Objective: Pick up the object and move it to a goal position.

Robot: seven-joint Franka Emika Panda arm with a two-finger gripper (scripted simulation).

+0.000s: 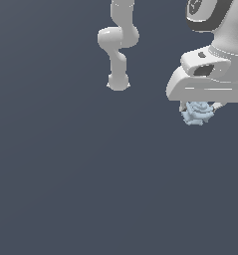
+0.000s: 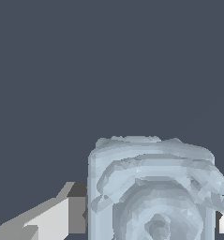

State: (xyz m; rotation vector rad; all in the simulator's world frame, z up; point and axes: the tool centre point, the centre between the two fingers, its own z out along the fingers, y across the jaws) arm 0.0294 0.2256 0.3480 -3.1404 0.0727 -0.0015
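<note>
Now the gripper point(image 1: 196, 110) is squeezing the object point(image 1: 197, 113) at about three o'clock in the exterior view, so grabbing looks done and carrying it to the goal is left

Sim render, no real room: flat dark slate backdrop point(image 1: 65, 189), untextured white arm point(image 1: 118, 45).
</note>
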